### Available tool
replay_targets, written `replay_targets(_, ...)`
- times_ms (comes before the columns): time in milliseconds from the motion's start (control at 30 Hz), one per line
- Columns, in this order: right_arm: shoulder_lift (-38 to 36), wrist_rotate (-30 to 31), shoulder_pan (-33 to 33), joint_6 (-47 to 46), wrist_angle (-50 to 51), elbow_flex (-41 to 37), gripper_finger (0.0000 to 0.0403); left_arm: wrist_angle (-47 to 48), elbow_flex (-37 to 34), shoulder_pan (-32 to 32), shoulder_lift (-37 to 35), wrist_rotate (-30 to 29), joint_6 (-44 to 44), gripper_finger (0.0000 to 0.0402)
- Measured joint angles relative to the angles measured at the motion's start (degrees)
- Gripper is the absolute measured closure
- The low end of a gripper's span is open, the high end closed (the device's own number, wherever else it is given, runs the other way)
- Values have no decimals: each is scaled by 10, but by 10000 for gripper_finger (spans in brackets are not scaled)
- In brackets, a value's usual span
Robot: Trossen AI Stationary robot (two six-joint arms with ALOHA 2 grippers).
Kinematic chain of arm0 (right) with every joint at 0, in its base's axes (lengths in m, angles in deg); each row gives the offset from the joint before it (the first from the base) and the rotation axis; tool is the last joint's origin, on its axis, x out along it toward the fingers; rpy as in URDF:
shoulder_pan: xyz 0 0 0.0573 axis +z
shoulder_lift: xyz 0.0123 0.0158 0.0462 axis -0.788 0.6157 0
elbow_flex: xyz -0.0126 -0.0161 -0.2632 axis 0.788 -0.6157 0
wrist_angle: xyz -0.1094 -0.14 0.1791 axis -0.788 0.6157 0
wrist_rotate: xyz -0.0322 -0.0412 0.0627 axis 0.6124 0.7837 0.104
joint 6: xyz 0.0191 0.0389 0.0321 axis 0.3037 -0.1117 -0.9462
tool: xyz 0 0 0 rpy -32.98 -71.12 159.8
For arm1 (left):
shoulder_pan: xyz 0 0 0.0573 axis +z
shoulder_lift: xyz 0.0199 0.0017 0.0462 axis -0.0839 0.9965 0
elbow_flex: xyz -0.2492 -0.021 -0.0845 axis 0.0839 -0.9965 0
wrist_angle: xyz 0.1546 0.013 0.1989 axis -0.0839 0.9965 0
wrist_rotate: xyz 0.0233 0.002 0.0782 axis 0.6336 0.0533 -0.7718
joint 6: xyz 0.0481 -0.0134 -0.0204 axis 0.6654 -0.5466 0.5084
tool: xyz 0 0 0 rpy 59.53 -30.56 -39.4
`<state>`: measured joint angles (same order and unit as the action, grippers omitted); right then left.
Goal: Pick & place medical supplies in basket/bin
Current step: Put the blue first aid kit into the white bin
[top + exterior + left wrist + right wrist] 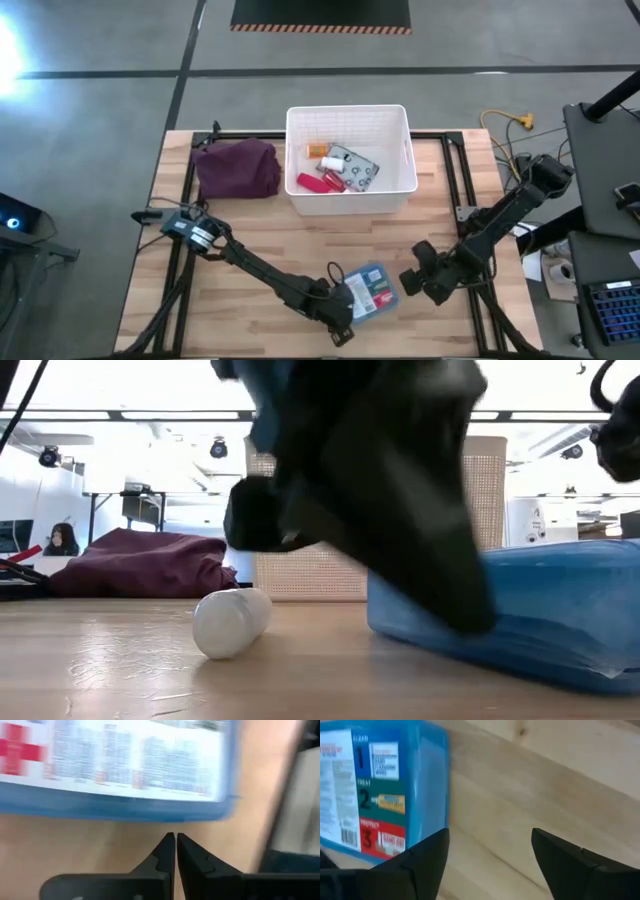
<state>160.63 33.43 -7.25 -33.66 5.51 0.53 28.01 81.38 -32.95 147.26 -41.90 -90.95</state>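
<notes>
The blue-and-red flat box (pixel 370 290) lies flat on the table near its near edge. A white bottle (pixel 230 622) lies on its side just left of it. My left gripper (pixel 175 837) is shut, its tips on the box's left side just short of the box's blue edge (pixel 125 810), with a strip of bare wood between. My right gripper (pixel 490 845) is open, low over the table at the box's right side (pixel 432 785), with the box outside its fingers. The white bin (pixel 350 200) holds a red packet, an orange bottle and the patterned pouch (pixel 355 168).
The maroon-purple cloth bundle (pixel 238 168) lies left of the bin at the table's far side. Bare wood (pixel 250 310) shows along the near left of the table. In the low view, my left gripper (pixel 400 510) blocks much of the picture in front of the box (pixel 560 610).
</notes>
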Motion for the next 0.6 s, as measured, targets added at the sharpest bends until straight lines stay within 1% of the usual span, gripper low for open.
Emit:
replay_targets(33,-1,3,0,-1,-9,-9,139,-8,-1,1,-1,14,0,402)
replay_targets(100,3,10,-1,-8,-11,-17,158,-13,-8,2,1,23,-11,402)
replay_targets(233,25,1,-1,-12,-13,-28,201,-20,-10,3,3,-1,-23,402)
replay_targets(333,50,-6,-1,-12,-24,-30,227,-26,-5,7,-2,-3,-22,402)
replay_targets(400,62,-2,-1,-14,-26,-29,239,-27,-6,9,-2,-4,-27,402)
replay_targets(467,71,-2,-3,-14,-28,-26,248,-23,-7,9,-6,-18,-28,402)
replay_targets(600,73,1,-5,-12,-34,-20,257,-19,-6,9,-22,-37,-28,402)
